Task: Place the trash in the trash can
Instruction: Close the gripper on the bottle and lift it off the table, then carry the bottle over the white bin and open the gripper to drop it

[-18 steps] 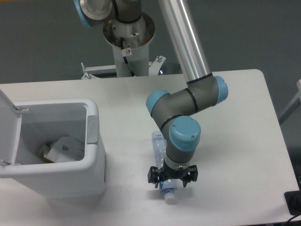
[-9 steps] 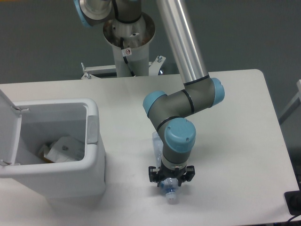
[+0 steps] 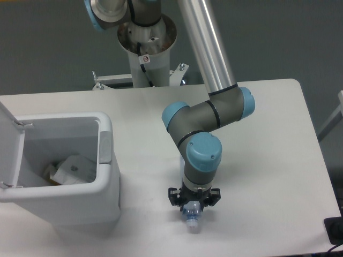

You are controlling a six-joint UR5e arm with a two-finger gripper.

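Observation:
The crushed clear plastic bottle (image 3: 193, 218) lies on the white table near its front edge, white cap pointing toward the front. Most of its body is hidden under my wrist. My gripper (image 3: 193, 205) points straight down over the bottle's neck end, with its black fingers pressed against the bottle on both sides. The white trash can (image 3: 105, 130) stands at the left with its lid (image 3: 9, 140) swung open. The white printed paper packet (image 3: 72, 170) lies inside it.
The arm's base column (image 3: 146, 48) stands behind the table's back edge. The table (image 3: 268, 139) extends to the right of the arm. A dark object (image 3: 335, 230) sits at the bottom right corner.
My wrist has shifted slightly left and lower over the bottle and now hides its upper body. The fingers have drawn in around the bottle. The bottle has barely moved.

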